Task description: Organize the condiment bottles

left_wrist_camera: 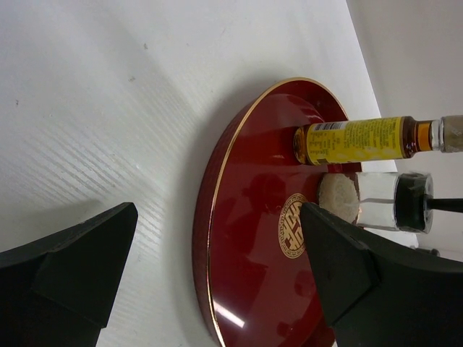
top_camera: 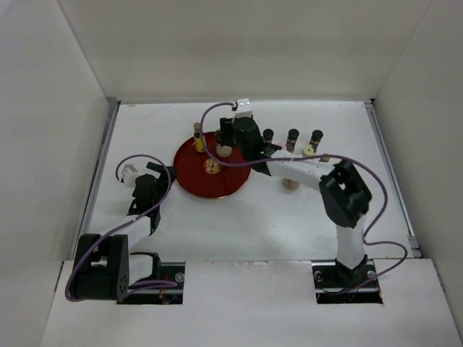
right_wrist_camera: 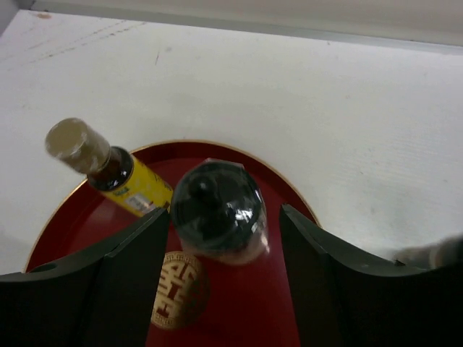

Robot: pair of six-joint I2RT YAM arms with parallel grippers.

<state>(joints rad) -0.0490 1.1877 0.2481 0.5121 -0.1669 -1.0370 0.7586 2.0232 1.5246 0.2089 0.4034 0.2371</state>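
Note:
The round red tray (top_camera: pixel 194 182) holds two of the condiment bottles. One is a yellow-labelled bottle (top_camera: pixel 198 137) (right_wrist_camera: pixel 124 178) (left_wrist_camera: pixel 354 141) with a pale cap. The other is a clear jar (top_camera: pixel 224 150) (right_wrist_camera: pixel 217 210) (left_wrist_camera: pixel 376 200) with a black cap and whitish contents, standing upright beside it. My right gripper (right_wrist_camera: pixel 224 215) (top_camera: pixel 228 134) is open over the tray, its fingers on either side of the jar with a gap showing on both sides. At the tray's left rim, my left gripper (left_wrist_camera: pixel 217 217) (top_camera: pixel 163 173) is open and holds nothing.
Three dark-capped bottles (top_camera: pixel 268 136) (top_camera: pixel 292 137) (top_camera: pixel 316 137) stand in a row right of the tray, with a pale-yellow-capped one (top_camera: pixel 309 150) in front of them. Another small whitish jar (top_camera: pixel 291 184) sits below my right forearm. White walls enclose the table.

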